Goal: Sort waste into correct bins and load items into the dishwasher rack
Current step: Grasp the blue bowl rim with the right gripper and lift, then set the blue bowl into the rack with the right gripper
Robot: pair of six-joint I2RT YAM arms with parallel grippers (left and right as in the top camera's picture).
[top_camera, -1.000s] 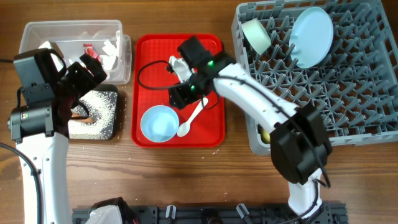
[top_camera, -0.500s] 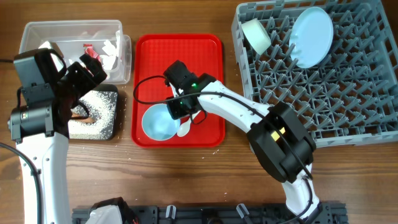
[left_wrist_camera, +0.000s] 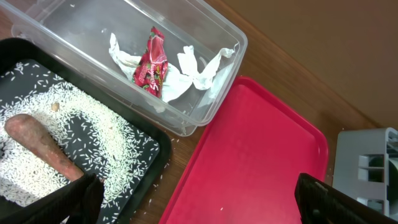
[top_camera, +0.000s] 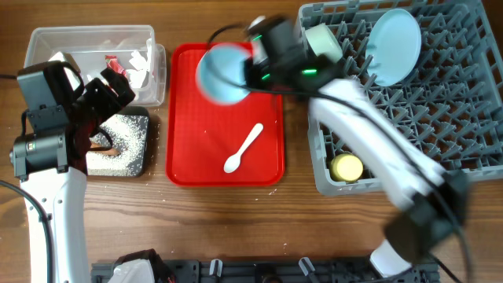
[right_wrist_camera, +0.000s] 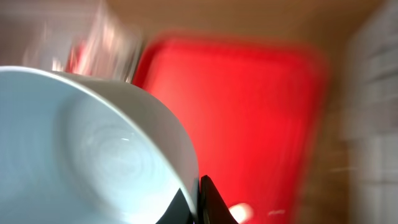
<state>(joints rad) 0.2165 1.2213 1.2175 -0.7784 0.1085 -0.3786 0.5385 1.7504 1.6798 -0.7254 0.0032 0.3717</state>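
The blue bowl (top_camera: 224, 72) has left the near part of the red tray (top_camera: 189, 118) and now hangs, blurred, above the tray's far edge beside the rack (top_camera: 440, 118), its rim pinched in the right gripper (top_camera: 258, 64). The spoon (top_camera: 244, 148) lies on the tray. By the worktop's left edge, the left gripper (top_camera: 114, 88) hovers wide open over the black tray (top_camera: 134, 157).

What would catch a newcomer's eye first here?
The right gripper holds the light blue bowl by its rim above the far end of the red tray, blurred. The white spoon lies alone on that tray; the grey rack at right holds a pale blue plate.
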